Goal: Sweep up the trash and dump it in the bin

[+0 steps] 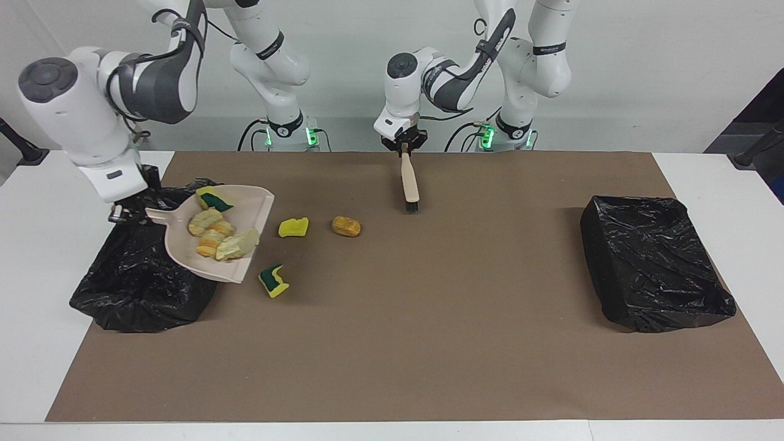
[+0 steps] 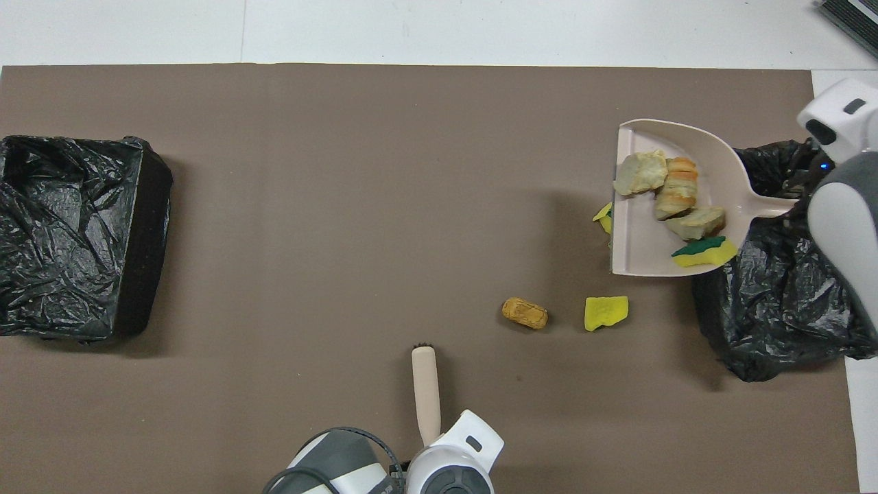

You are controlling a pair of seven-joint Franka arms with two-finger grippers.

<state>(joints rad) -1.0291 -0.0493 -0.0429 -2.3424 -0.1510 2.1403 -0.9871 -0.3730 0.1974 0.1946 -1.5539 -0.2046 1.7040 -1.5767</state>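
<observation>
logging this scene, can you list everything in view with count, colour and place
dustpan: 1, beige, held up over the edge of the bin at the right arm's end
scraps in the dustpan: 4, yellow-green and tan
scraps on the mat: 3, yellow, brown, green-yellow, between dustpan and brush
brush: 1, beige, hanging over the mat
bins: 2, black-lined, one at each end
mat: 1, brown
table: 1, white
right gripper: shut on the dustpan handle
left gripper: shut on the brush handle

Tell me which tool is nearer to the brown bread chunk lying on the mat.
Left. The left tool, holding the brush, hangs close to the brown bread chunk. The right tool holds the dustpan over the black bin.
</observation>
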